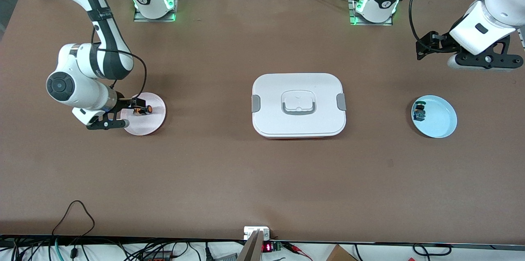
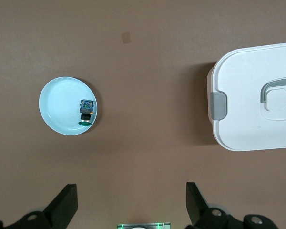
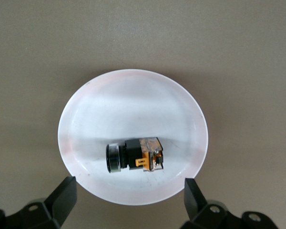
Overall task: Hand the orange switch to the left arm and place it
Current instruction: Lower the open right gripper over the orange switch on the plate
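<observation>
The orange switch (image 1: 143, 109) (image 3: 133, 156) lies on its side on a pink plate (image 1: 154, 123) (image 3: 133, 95) toward the right arm's end of the table. My right gripper (image 1: 135, 107) (image 3: 129, 187) hovers low over this plate, open, its fingers apart on either side of the plate's rim and touching nothing. The white box (image 1: 298, 105) (image 2: 257, 95) stands in the middle of the table with its lid on. My left gripper (image 1: 424, 45) (image 2: 129, 188) hangs open and empty over bare table toward the left arm's end.
A light blue plate (image 1: 441, 123) (image 2: 57, 107) toward the left arm's end holds a similar small switch with a green top (image 1: 419, 112) (image 2: 86, 112). Cables and electronics run along the table edge nearest the front camera.
</observation>
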